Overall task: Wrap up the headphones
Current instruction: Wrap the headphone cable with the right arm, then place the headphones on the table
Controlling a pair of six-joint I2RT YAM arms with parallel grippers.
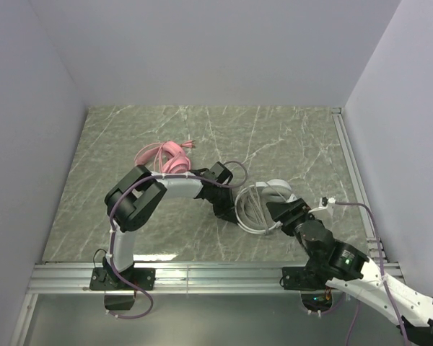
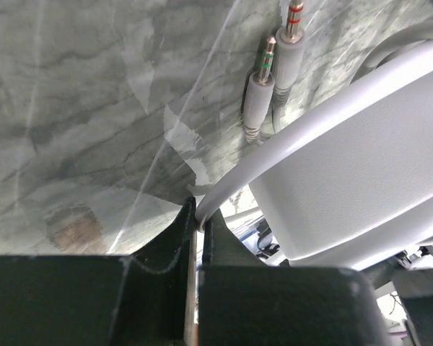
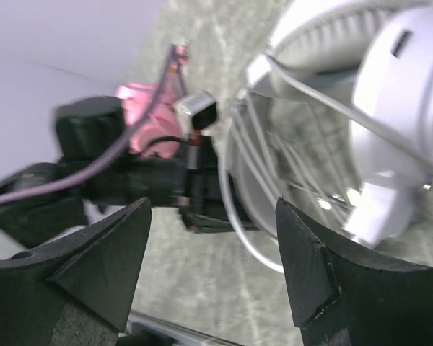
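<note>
The white headphones (image 1: 274, 193) lie right of the table's middle, their thin cable (image 1: 247, 210) looped at their left side. My left gripper (image 1: 228, 211) reaches down at those loops. In the left wrist view it (image 2: 199, 213) is shut on a white cable strand (image 2: 274, 153) that runs beside the broad white headband (image 2: 361, 173). Two grey jack plugs (image 2: 258, 94) lie on the marble beyond. My right gripper (image 1: 280, 214) stands open just in front of the white headphones (image 3: 408, 108), nothing between its fingers (image 3: 119, 252). The pink headphones (image 1: 166, 156) lie behind the left arm.
The marble table (image 1: 289, 140) is walled on three sides. A metal rail (image 1: 202, 272) runs along the near edge and another (image 1: 352, 173) along the right side. My left arm's black wrist (image 3: 159, 180) sits close to the left of the right gripper (image 3: 215, 249).
</note>
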